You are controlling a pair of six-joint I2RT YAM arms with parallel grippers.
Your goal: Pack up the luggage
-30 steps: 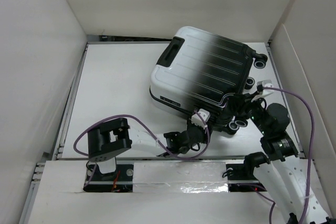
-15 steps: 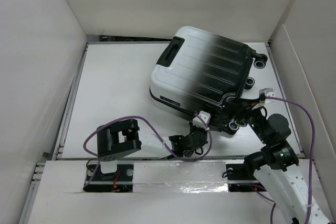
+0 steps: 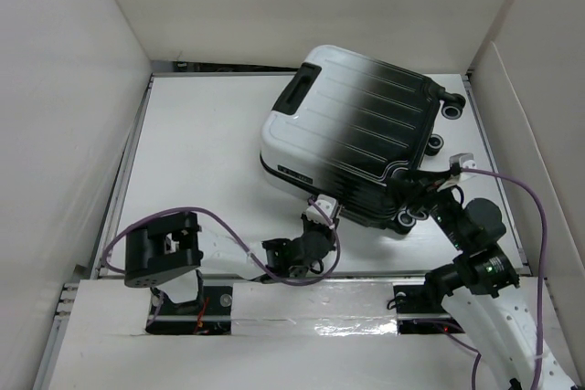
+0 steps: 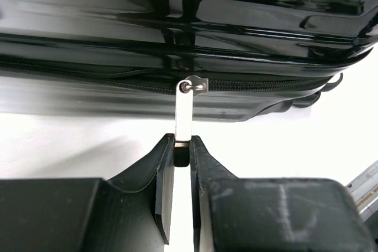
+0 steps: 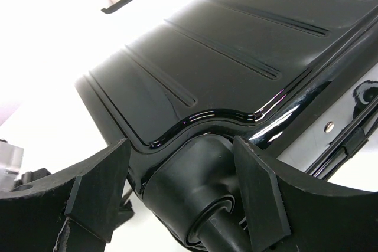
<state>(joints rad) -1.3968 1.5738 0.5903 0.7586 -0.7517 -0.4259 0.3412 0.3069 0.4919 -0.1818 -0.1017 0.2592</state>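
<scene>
**A:** Left side first. What did the left jaws have?

**B:** The left arm [image 3: 164, 258] reached low across the bench [image 3: 201, 152] to the near long side of the luggage [image 3: 352, 134]. The left jaws were together, pinched on the silver zip tab [image 4: 183, 116]. The tab ran straight from the slider back into the jaws. The slider sat on the zipper [image 4: 266, 85] along the shell seam.

**A:** Were the jaws touching the shell itself?

**B:** No, only the tab. The shell sat just beyond the tips.

**A:** Where was the luggage?

**B:** It lay flat on the bench, right of centre toward the back, shut and turned at an angle. The carry handle [image 3: 297, 90] end pointed back-left and the wheel end pointed right.

**A:** How did it look?

**B:** It was a hard shell with ribs running lengthwise. The shell was white at the handle end and faded to glossy black at the wheel end. The handle and wheels were black.

**A:** And the right side?

**B:** The right arm [image 3: 475, 226] came in at the near right corner of the luggage. The right jaws were apart, one on each side of a black wheel [image 5: 195, 193] at that corner. I couldn't tell whether either one touched it. The ribbed black shell lay directly beyond the wheel in the wrist view.
</scene>
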